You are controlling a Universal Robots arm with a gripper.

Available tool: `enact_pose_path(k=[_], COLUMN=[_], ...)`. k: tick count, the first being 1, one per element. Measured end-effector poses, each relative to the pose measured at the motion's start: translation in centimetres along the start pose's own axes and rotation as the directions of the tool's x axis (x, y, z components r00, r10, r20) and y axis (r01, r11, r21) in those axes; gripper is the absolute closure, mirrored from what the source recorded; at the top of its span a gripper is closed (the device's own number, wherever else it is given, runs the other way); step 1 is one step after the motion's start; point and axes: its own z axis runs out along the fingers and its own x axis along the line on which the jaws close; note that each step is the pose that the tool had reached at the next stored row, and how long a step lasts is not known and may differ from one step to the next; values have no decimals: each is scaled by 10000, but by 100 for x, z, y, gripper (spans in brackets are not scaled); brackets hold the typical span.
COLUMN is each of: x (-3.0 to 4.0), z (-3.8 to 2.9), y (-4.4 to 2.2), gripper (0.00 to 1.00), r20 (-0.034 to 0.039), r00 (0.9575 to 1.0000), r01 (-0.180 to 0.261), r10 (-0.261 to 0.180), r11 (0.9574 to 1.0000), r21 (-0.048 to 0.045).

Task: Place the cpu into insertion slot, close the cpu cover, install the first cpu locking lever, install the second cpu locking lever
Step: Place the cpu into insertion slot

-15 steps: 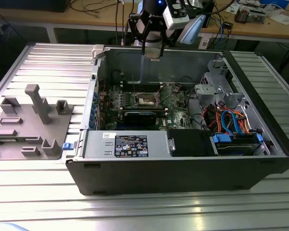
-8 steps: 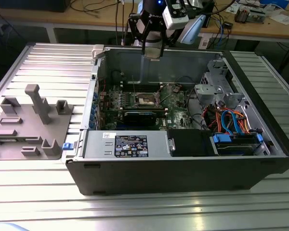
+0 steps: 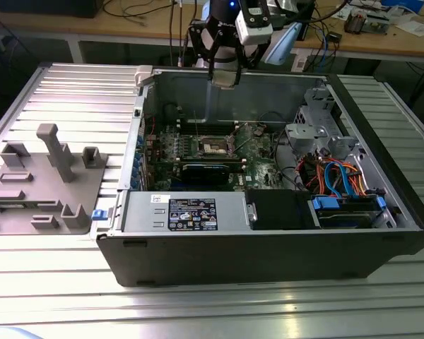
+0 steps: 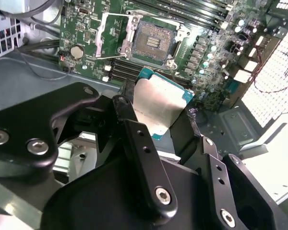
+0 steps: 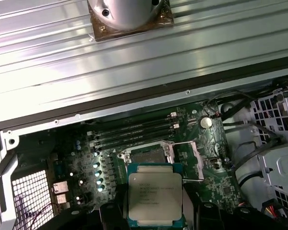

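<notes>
1. The cpu (image 5: 155,194), a flat square chip with a silvery-grey metal top, sits clamped by two opposite edges between the fingers of the claw (image 5: 155,212), clear of the board below.
2. In the second wrist view the cpu (image 4: 161,103) hangs tilted in the black claw (image 4: 158,112), just beside the insertion slot (image 4: 151,43) and not in it.
3. The insertion slot (image 5: 146,154) lies bare, its dark centre exposed inside a silver rim.
4. The cpu cover (image 4: 102,33) stands swung open beside the slot.
5. Around the slot spreads the green motherboard (image 5: 216,182), with long memory slots (image 5: 134,132) running alongside.
6. In the exterior view the claw (image 3: 224,74) hovers over the open computer case (image 3: 268,254), above the insertion slot (image 3: 213,146).
7. The case rests on a ribbed aluminium worktop (image 3: 56,92); a grey parts fixture (image 3: 42,176) sits at the exterior view's left.
</notes>
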Motion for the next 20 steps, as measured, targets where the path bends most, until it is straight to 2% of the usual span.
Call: enact_pose_path(k=[6,10,13,15,18,20], x=[7,7,7,7,6,6], z=[14,27,39,55,68,72], y=[-4,-5,-6,-7,-8,-9], gripper=[46,46,46,46,46,46], r20=[17,64,89,107,125,133], r00=[9998,9968,9925,9863,9793,9763], r01=[-208,-797,-1216,-1647,-2022,-2162], r10=[208,797,1216,1647,2022,2162], r11=[9998,9968,9926,9863,9793,9764], r21=[-3,-8,-10,-5,5,9])
